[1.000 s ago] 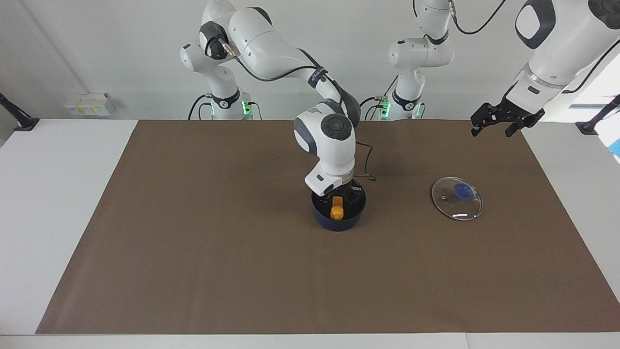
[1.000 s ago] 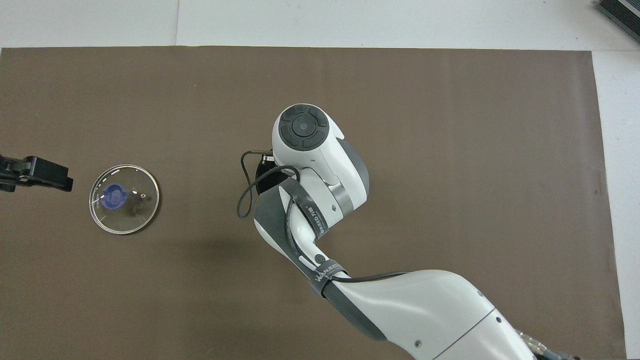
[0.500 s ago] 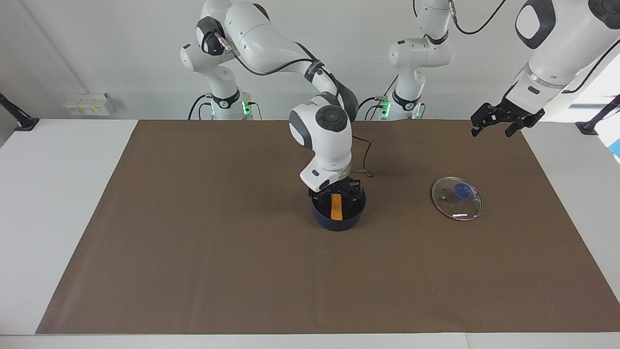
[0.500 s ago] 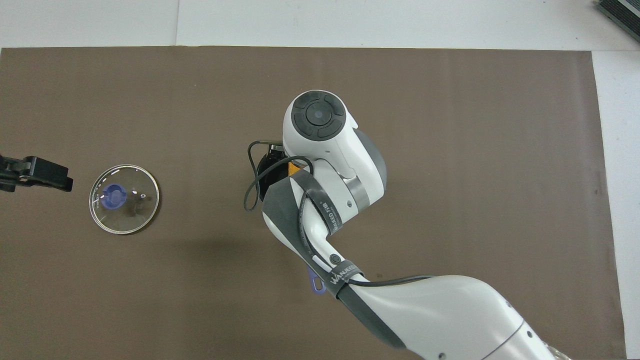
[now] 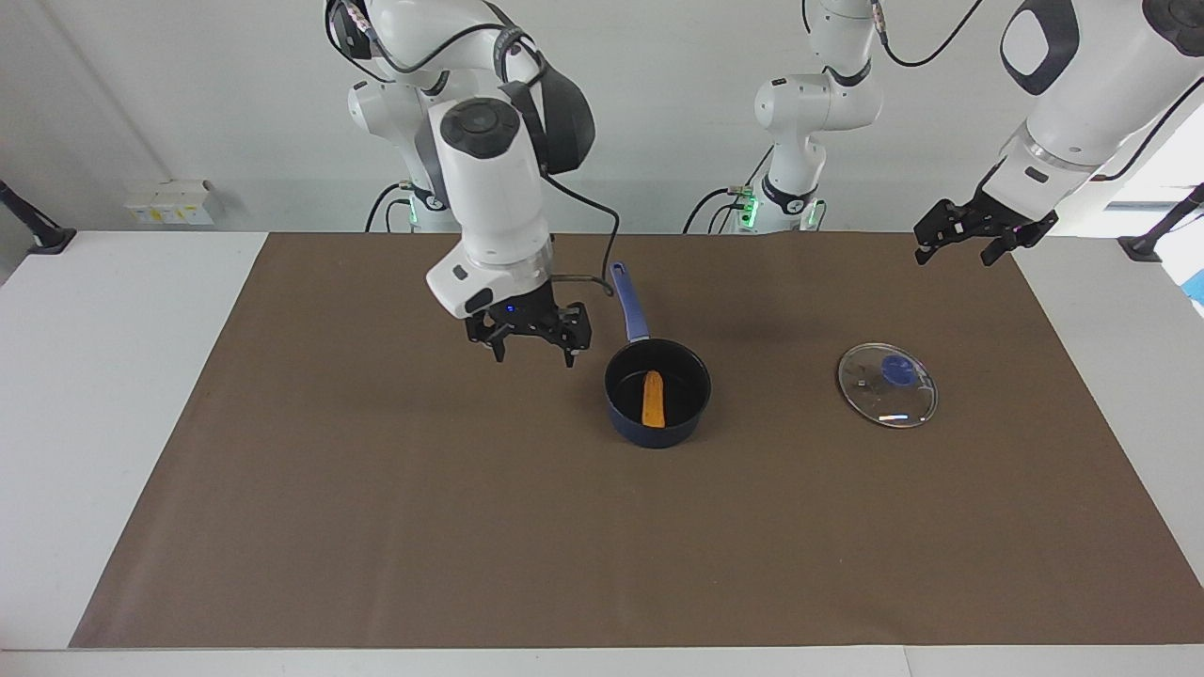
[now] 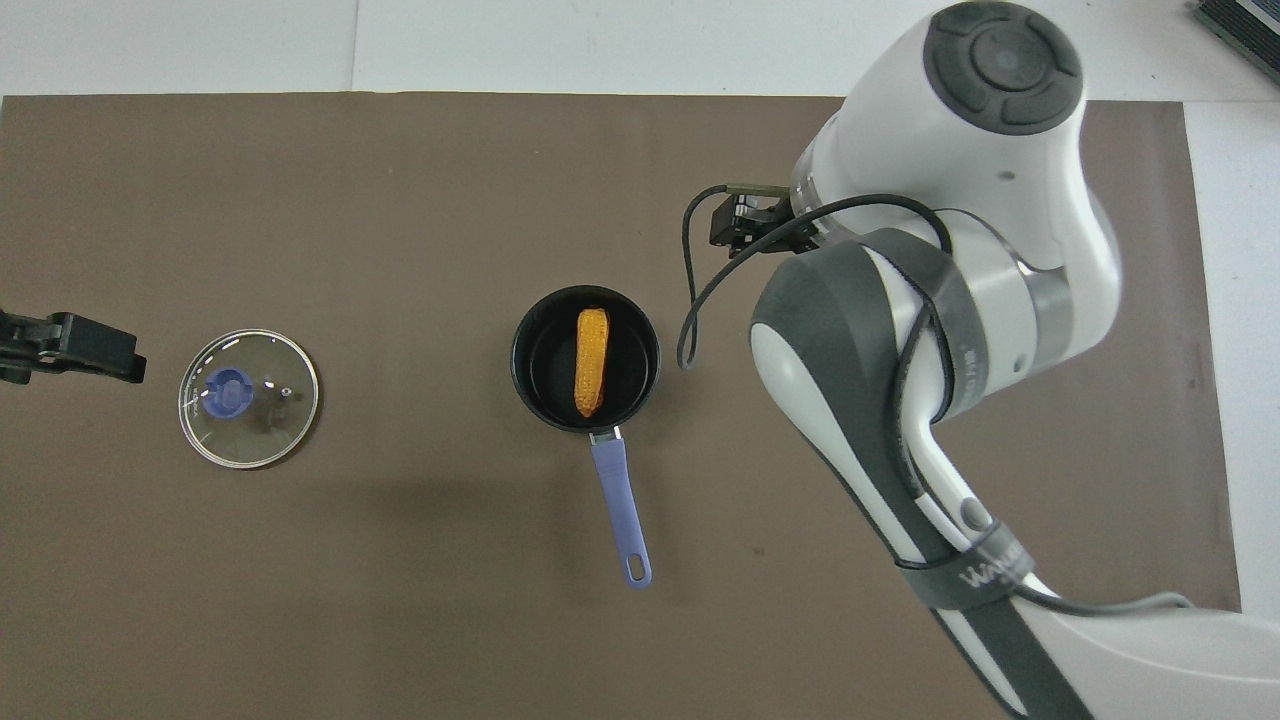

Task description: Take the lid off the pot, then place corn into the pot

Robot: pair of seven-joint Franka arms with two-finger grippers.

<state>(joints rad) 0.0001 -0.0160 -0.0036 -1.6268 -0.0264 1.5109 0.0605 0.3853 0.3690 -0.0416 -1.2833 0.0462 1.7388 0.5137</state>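
Note:
The dark blue pot (image 5: 616, 418) (image 6: 524, 372) stands mid-mat, its long handle (image 5: 630, 303) (image 6: 619, 505) pointing toward the robots. The orange-yellow corn (image 5: 652, 399) (image 6: 591, 361) lies flat on the pot's black inside. The glass lid (image 5: 870, 393) (image 6: 270, 420) with its blue knob rests on the mat, toward the left arm's end. My right gripper (image 5: 533, 354) hangs open and empty over the mat beside the pot, toward the right arm's end; the overhead view shows part of it beside the wrist. My left gripper (image 5: 953, 254) (image 6: 75, 345) waits open, raised near the lid.
A brown mat (image 5: 376, 527) covers most of the white table (image 5: 94, 376). The right arm's bulky wrist (image 6: 960, 200) and a looping black cable (image 6: 690, 320) hang above the mat beside the pot. A small white box (image 5: 169, 202) sits at the table's edge by the wall.
The right gripper opened and let go of the corn, which now lies in the pot. It then rose and swung away toward the right arm's end. The left arm stayed put.

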